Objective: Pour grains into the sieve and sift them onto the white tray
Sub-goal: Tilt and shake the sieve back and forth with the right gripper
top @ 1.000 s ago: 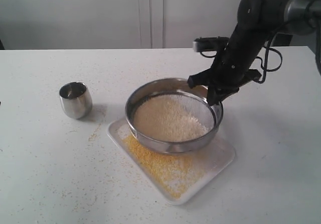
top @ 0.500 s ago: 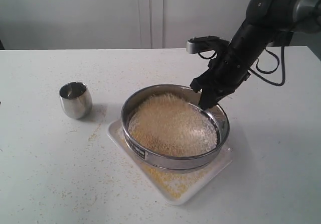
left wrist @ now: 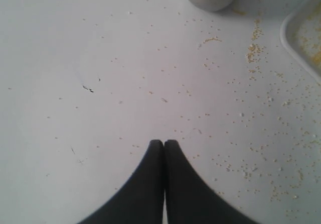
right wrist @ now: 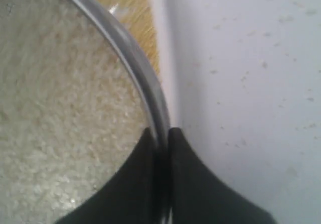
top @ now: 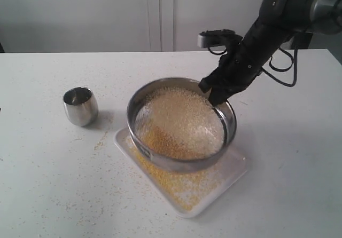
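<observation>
Left wrist view shows you the left gripper (left wrist: pixel 164 143) pinched shut on nothing, over the table (left wrist: pixel 100 58) well to the left of the white tray (left wrist: pixel 287 35). Your right gripper (right wrist: pixel 161 132) clamps the sieve (right wrist: pixel 125 58) by its rim above the tray's far right side. The grains (top: pixel 184 118) fill the sieve. Since half a second ago, it has shifted toward the tray's far side, uncovering more yellow meal.

Grey sieve (top: pixel 137 127) w/ beige-white grains (top: pixel 184 118), yellow meal (top: pixel 179 183) on white tray (top: pixel 236 166), white speckled table (top: pixel 43 190).
</observation>
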Motion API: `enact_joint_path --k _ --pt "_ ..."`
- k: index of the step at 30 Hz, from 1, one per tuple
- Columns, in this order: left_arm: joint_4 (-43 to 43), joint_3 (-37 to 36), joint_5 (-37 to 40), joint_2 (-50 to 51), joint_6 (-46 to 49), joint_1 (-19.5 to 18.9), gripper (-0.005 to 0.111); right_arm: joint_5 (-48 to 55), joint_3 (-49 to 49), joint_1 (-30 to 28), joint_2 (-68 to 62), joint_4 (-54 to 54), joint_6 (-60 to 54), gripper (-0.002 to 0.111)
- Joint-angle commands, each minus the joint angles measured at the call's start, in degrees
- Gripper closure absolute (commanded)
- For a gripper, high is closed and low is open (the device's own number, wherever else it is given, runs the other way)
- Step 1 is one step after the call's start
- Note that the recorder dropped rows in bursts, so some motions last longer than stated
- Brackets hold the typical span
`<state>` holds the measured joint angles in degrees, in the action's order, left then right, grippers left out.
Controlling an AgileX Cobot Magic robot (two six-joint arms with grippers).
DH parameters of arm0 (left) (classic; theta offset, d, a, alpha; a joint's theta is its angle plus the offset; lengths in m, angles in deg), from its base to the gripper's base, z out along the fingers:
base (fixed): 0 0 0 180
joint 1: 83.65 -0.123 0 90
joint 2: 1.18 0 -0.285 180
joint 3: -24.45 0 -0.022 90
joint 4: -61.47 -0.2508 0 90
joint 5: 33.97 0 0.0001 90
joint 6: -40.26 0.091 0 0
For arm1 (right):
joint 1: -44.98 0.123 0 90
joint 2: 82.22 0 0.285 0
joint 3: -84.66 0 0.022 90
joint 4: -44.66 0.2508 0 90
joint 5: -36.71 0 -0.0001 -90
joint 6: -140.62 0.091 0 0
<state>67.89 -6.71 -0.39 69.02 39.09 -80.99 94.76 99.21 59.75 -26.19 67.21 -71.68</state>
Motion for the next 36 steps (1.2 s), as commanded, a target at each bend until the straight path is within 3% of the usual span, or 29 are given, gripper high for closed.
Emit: enact_joint_path --k 1,2,3,6,7,10,11,13,14,15,18,19,23,24,27,28,32,33,36 --pt "0.11 -0.37 0.67 -0.47 -0.04 0.37 0.107 -5.08 0.00 -0.21 1.03 -9.85 23.39 0.108" --pt "0.11 -0.37 0.67 -0.47 -0.04 0.37 0.107 -5.40 0.00 -0.15 1.03 -9.26 27.03 0.108" --pt "0.11 -0.37 0.67 -0.47 -0.04 0.37 0.107 -4.07 0.00 0.22 1.03 -6.58 21.33 0.108" --pt "0.11 -0.37 0.67 -0.47 -0.04 0.37 0.107 5.25 0.12 1.87 1.18 -1.97 -8.81 0.108" --pt "0.11 -0.37 0.67 -0.47 -0.04 0.37 0.107 5.23 0.12 1.86 1.18 -4.29 -7.19 0.108" --pt "0.11 -0.37 0.67 -0.47 -0.04 0.37 0.107 -3.30 0.12 1.17 1.18 -9.42 21.08 0.108" --pt "0.11 -0.37 0.67 -0.47 -0.04 0.37 0.107 -2.71 0.12 1.17 1.18 -7.95 21.71 0.108" --pt "0.11 -0.37 0.67 -0.47 -0.04 0.37 0.107 2.64 0.12 2.26 1.18 -2.54 5.26 0.108" --pt "-0.01 -0.37 0.67 -0.47 -0.04 0.37 0.107 6.73 0.12 2.68 1.27 -1.98 -8.08 0.108" --pt "-0.01 -0.37 0.67 -0.47 -0.04 0.37 0.107 6.87 0.12 2.66 1.43 -3.77 -8.62 0.108" --pt "-0.01 -0.37 0.67 -0.47 -0.04 0.37 0.107 -4.75 0.12 1.59 1.41 -13.26 25.94 0.108" --pt "-0.01 -0.37 0.67 -0.47 -0.04 0.37 0.107 -5.55 0.12 1.33 1.41 -12.56 28.88 0.108" --pt "-0.10 -0.37 0.67 -0.47 -0.04 0.37 0.107 5.21 0.12 3.00 1.41 2.27 -10.38 0.108" --pt "-0.10 -0.37 0.67 -0.47 -0.04 0.37 0.107 4.95 0.12 3.00 1.50 0.75 -10.36 0.108" --pt "-0.10 -0.37 0.67 -0.47 -0.04 0.37 0.107 -5.60 0.12 1.81 1.50 -7.07 18.94 0.108" --pt "-0.10 -0.37 0.67 -0.47 -0.04 0.37 0.107 -6.23 0.12 1.70 1.50 -6.23 22.89 0.108" --pt "-0.13 -0.37 0.67 -0.47 -0.04 0.37 0.107 3.74 0.12 2.83 1.50 -0.81 -8.91 0.108" --pt "-0.13 -0.37 0.67 -0.47 -0.04 0.37 0.107 2.36 0.12 2.83 1.50 -3.60 -5.27 0.108" --pt "-0.13 -0.37 0.67 -0.47 -0.04 0.37 0.107 -5.91 0.12 1.77 1.50 -13.31 26.92 0.108"
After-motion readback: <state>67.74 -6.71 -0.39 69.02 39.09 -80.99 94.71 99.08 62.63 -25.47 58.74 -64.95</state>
